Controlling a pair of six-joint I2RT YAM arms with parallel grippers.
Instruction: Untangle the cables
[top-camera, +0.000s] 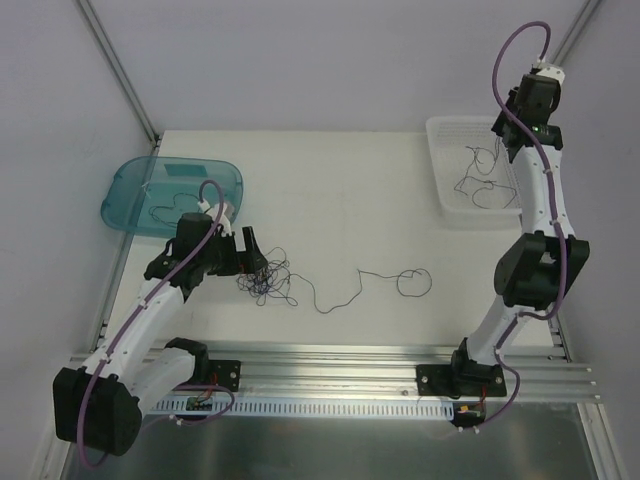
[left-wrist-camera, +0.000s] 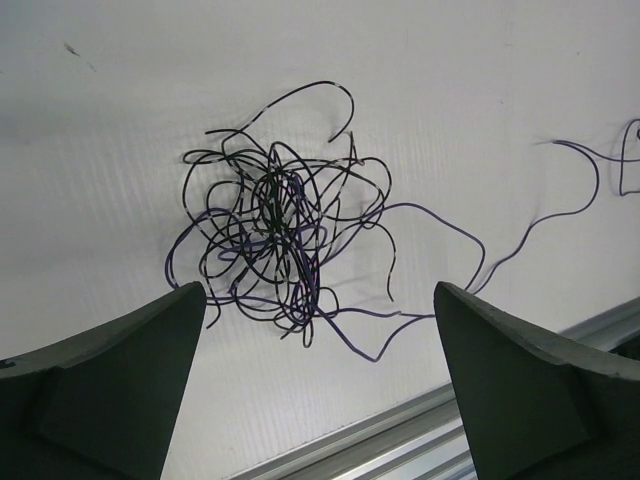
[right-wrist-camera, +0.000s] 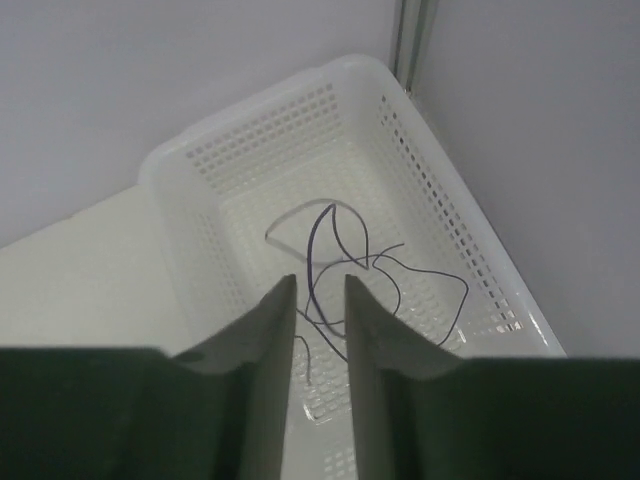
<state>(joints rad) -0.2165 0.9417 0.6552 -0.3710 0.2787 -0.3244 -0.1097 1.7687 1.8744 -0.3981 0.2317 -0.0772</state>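
Tangle of cables (left-wrist-camera: 270, 240) lies unsorted before spread left tool (left-wrist-camera: 318, 290); narrowly parted right tool (right-wrist-camera: 319, 280) hangs above one strand (right-wrist-camera: 330, 207) in basket (right-wrist-camera: 250, 110).

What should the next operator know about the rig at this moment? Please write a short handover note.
Left hand: open, low over the tangle on the table, holding nothing.
Right hand: open by a narrow gap, above the white basket; I see nothing gripped.
Cables: basket cable lies loose inside the white basket; tray cable lies in the teal tray; a long strand trails from the tangle to the right.
Done: the basket cable and the tray cable are separated.
Left: the tangle itself, and the long strand joined to it.
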